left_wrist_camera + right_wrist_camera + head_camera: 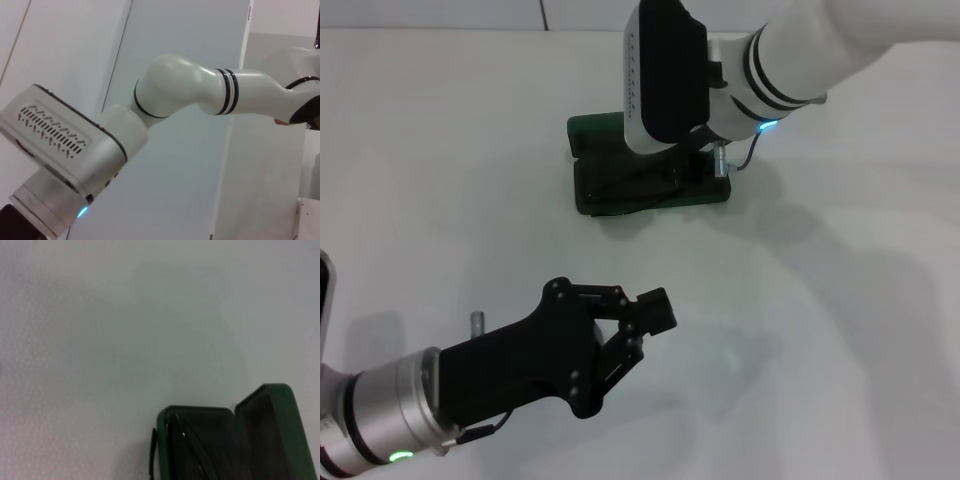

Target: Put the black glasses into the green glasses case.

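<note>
The green glasses case [592,192] lies open at the table's far middle, its lid [588,128] folded back. In the right wrist view the case [280,425] shows a dark interior, and thin black rods of the black glasses [192,447] lie in its base. Most of the glasses are cut off or hidden. My right gripper [688,168] hangs directly over the case, hidden under its wrist housing. My left gripper [658,312] is shut and empty, high over the near left of the table, far from the case.
The white table [840,330] stretches around the case, with nothing else standing on it. In the left wrist view, the right arm [200,95] and its grey wrist housing [60,145] show.
</note>
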